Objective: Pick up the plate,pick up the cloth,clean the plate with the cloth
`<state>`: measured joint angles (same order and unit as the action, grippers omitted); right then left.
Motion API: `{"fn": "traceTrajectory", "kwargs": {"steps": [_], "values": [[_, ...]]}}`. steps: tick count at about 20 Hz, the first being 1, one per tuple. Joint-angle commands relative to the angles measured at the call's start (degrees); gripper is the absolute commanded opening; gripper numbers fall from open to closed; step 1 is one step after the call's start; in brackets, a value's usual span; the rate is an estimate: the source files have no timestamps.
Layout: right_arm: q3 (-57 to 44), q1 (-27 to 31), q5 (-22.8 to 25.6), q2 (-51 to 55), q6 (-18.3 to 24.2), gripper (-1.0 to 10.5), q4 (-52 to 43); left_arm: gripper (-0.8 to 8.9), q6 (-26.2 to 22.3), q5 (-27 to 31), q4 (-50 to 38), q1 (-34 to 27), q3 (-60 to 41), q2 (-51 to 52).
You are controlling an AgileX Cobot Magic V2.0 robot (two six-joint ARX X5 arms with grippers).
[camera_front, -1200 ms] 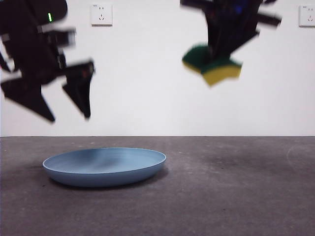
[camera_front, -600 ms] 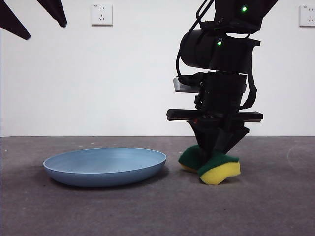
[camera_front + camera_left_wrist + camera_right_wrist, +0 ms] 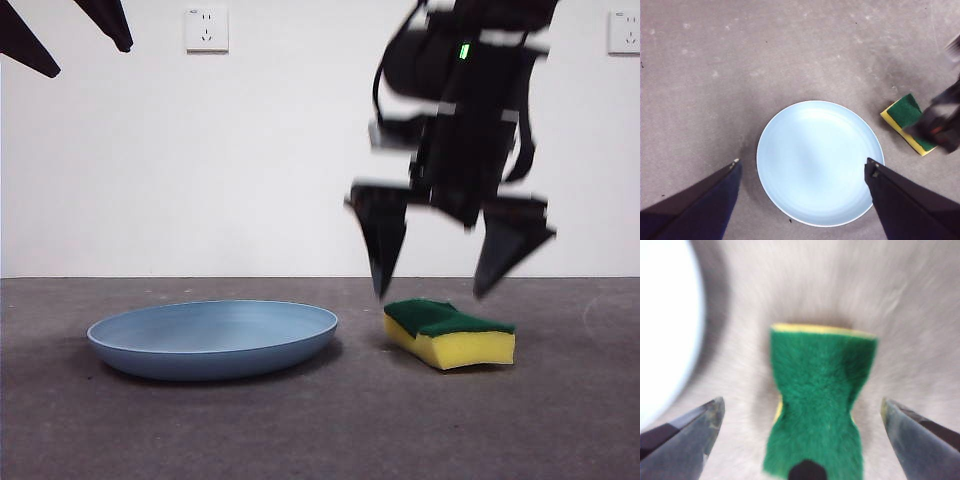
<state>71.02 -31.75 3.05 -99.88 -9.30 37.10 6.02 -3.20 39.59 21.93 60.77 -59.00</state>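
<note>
The light-blue plate (image 3: 213,338) lies flat on the grey table, left of centre; it also shows in the left wrist view (image 3: 819,161) and at the edge of the right wrist view (image 3: 662,335). The cloth, a yellow sponge with a green top (image 3: 450,333), lies flat on the table just right of the plate (image 3: 909,121) (image 3: 820,410). My right gripper (image 3: 447,282) (image 3: 802,412) is open and empty, a little above the sponge, blurred by motion. My left gripper (image 3: 802,167) is open and empty, high above the plate; its tips show at the front view's top left corner (image 3: 70,35).
The grey table surface (image 3: 320,430) runs to a white wall with two sockets (image 3: 206,29). Nothing else stands on the table.
The right gripper brought the sponge down to the table, let it go and has risen with its jaws open. The left gripper went up to the top corner. The plate stayed put.
</note>
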Motion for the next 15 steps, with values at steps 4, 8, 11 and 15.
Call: {"fn": "traceTrajectory", "kwargs": {"steps": [4, 8, 11, 15], "values": [[-0.3, -0.3, 0.0, 11.7, 1.4, -0.1, 5.9, -0.09, -5.0, 0.2, 0.4, 0.2, -0.3, -0.1], [-0.3, -0.3, 0.3, 21.3, 1.5, -0.1, 5.9, -0.08, -7.2, 0.2, 3.0, 0.2, -0.3, 0.0], [-0.7, -0.9, 2.0, 27.7, 2.3, -0.1, 3.9, -0.08, -8.3, 4.8, 0.2, 0.2, -0.4, 1.3], [-7.5, -3.9, 5.1, 38.2, 2.3, -0.1, -3.9, -0.08, -8.7, 5.5, -6.9, 0.2, -1.9, 8.7]]}}
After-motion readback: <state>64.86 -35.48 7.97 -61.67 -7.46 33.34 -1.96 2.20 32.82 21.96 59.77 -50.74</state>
